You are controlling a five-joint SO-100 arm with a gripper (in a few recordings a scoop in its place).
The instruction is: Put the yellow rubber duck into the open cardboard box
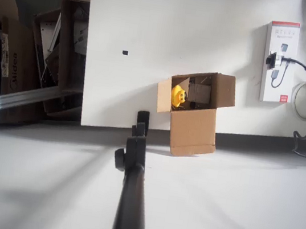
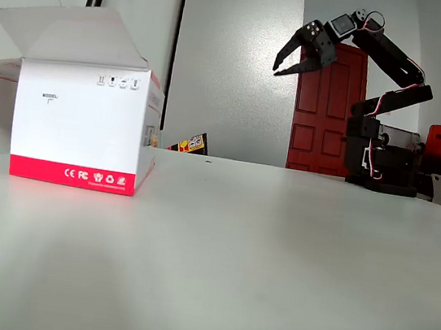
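The black stand pole rises nearest the overhead camera. The arm's hand (image 2: 294,60), raised, jaws spread and empty, suggests release is done: the yellow rubber duck (image 1: 178,94) lies inside the open cardboard box (image 1: 194,126) at the worktop's (image 1: 222,38) near edge.

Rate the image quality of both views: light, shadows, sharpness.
Overhead view: even bright light; the open cardboard box casts a soft shadow on the table; the yellow rubber duck inside it is crisp, while the stand pole nearest the lens blurs. Fixed view: flat, washed-out light; the white package is sharp, the raised gripper slightly soft.
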